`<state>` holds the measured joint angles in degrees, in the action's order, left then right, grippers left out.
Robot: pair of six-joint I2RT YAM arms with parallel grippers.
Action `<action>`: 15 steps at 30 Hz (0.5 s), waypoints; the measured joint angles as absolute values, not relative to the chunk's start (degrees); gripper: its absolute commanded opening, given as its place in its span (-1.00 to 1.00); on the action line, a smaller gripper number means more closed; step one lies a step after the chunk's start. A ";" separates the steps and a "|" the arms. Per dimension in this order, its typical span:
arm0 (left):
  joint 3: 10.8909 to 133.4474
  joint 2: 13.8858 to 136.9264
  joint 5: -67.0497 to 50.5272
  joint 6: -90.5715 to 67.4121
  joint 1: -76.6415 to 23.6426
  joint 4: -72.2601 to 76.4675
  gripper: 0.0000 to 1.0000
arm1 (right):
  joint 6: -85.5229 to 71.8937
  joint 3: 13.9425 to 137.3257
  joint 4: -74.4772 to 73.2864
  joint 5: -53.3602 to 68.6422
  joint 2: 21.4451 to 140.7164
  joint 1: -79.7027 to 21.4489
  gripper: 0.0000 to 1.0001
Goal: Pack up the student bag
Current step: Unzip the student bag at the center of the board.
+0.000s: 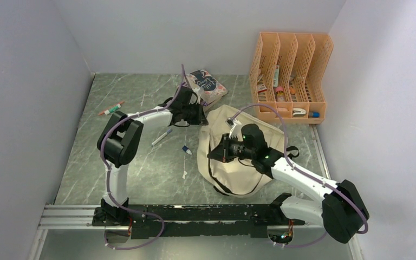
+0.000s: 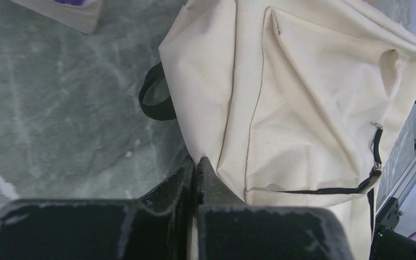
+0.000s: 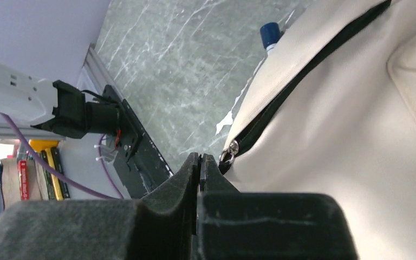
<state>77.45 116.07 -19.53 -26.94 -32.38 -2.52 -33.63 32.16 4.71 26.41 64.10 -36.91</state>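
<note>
The student bag point(image 1: 238, 162), a cream fabric backpack with black zippers, lies flat on the marble table right of centre. My left gripper point(image 1: 203, 119) is at the bag's far left corner; in the left wrist view its jaws point(image 2: 196, 163) are shut with a fold of the bag's cream fabric point(image 2: 314, 108) pinched between them. My right gripper point(image 1: 213, 153) is at the bag's left edge. In the right wrist view its jaws point(image 3: 200, 158) are shut on a thin black zipper pull, just beside the metal ring point(image 3: 228, 155) of the black zipper point(image 3: 303, 76).
An orange file organizer point(image 1: 290, 76) with stationery stands at the back right. A patterned notebook point(image 1: 207, 84) lies behind the bag. A green-and-red marker point(image 1: 111, 108), a blue pen point(image 1: 161, 137) and a small blue-capped item point(image 1: 187, 149) lie left of the bag.
</note>
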 measured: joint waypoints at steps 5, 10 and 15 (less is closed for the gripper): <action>78.59 117.19 -20.75 -26.46 -29.54 -3.22 -0.90 | -33.52 31.24 2.55 27.68 61.82 -37.28 -1.00; 79.05 118.24 -21.12 -26.06 -28.36 -3.33 -0.90 | -33.15 31.20 -0.89 29.41 61.52 -38.09 -1.00; 79.05 118.41 -21.12 -25.58 -27.66 -3.31 -0.14 | -33.74 30.48 -2.15 30.28 61.41 -38.85 -1.00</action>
<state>79.05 118.41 -21.12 -25.58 -27.66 -3.31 -33.74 30.48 -2.15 30.28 61.41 -38.85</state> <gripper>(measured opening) 0.191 0.020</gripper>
